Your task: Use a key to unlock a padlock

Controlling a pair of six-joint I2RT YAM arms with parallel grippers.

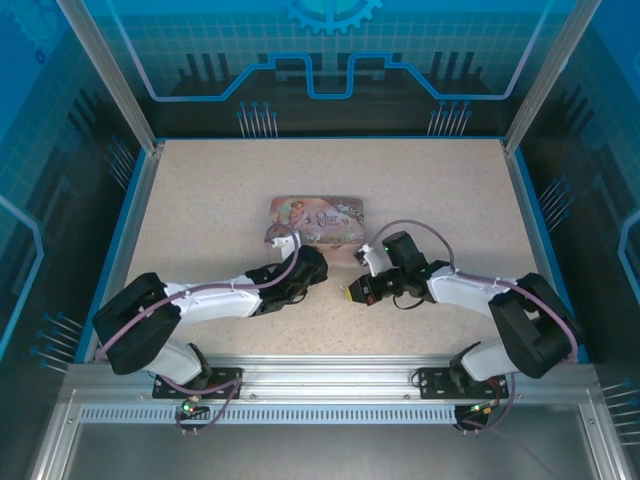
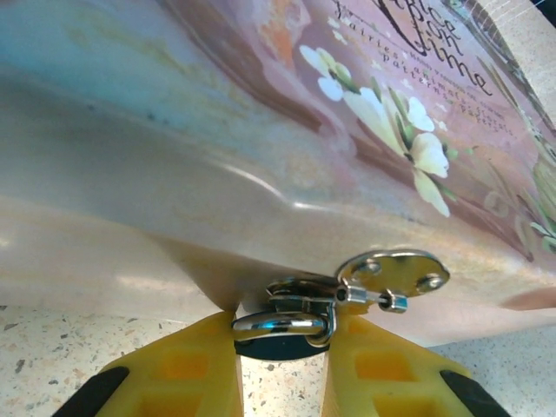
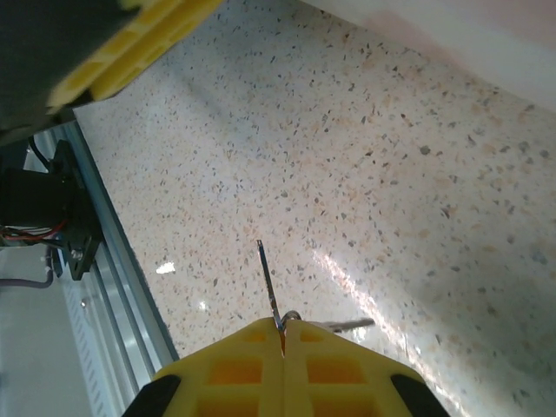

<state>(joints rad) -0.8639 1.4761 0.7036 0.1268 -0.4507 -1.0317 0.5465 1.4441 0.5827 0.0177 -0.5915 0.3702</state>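
Left gripper point(image 2: 284, 323), nearly closed, clamps the padlock point(image 2: 280, 331) at the pink tin's point(image 2: 261, 130) 6 o'clock edge. Right gripper point(image 3: 282, 328), fully closed, pinches the key point(image 3: 268, 278).

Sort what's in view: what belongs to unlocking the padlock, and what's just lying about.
For the job:
padlock, hanging at the hasp, between the left fingers
key, pinched in the right fingers

Just there:
pink tin, which carries the hasp
table
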